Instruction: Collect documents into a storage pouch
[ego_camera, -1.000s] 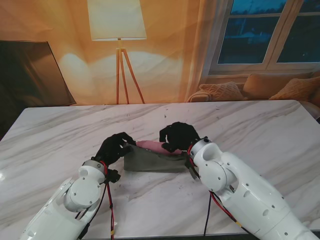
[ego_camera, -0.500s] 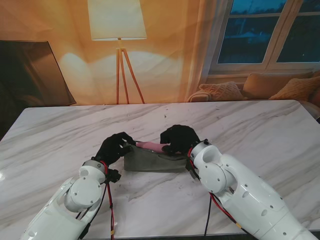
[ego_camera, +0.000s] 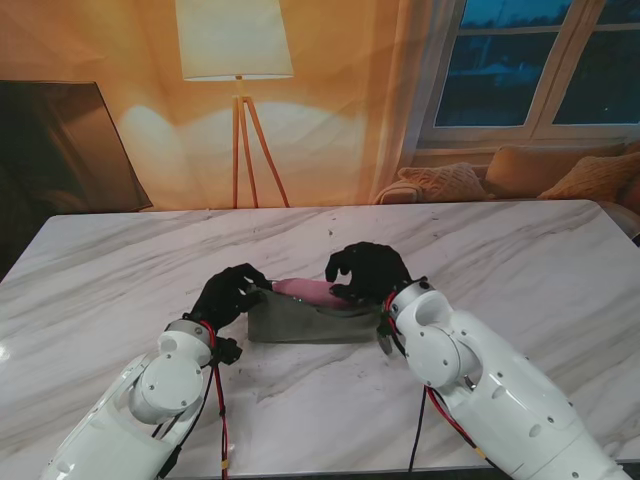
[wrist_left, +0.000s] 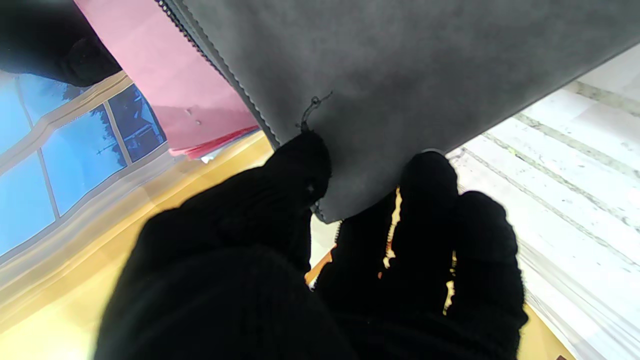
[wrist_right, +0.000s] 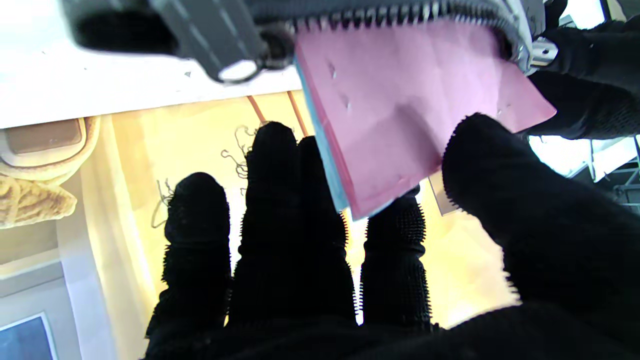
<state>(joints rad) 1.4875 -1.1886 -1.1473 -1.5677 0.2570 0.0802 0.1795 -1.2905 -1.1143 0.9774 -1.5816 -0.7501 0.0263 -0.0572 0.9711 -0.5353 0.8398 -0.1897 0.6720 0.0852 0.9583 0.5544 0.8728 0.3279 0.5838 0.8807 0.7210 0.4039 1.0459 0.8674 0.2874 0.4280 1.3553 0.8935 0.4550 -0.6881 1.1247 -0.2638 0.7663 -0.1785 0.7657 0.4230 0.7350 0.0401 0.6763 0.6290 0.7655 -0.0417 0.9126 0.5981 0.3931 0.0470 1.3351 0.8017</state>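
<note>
Stand view: the left hand (ego_camera: 228, 296) pinches the grey pouch's (ego_camera: 300, 321) left corner on the marble table (ego_camera: 520, 260). The right hand's (ego_camera: 366, 272) fingers (wrist_right: 395, 250) are parted around pink documents (ego_camera: 308, 290) sticking out of its far opening.

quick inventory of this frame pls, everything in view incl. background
pouch: 1, grey, zippered, centre of table near me, between both hands
documents: a pink sheet on top with a blue one under it, sticking out of the pouch's open far edge; full count cannot be told
table: 1, white marble with grey veins
floor lamp: 1, cream shade on wooden tripod, beyond the table
cushions: several, tan, by the window, far right
window: 1, white frame, dark blue outside, far right
dark panel: 1, far left
left hand: 1, black glove, pinching the pouch's left end
right hand: 1, black glove, fingers parted around the documents at the pouch's right end
</note>
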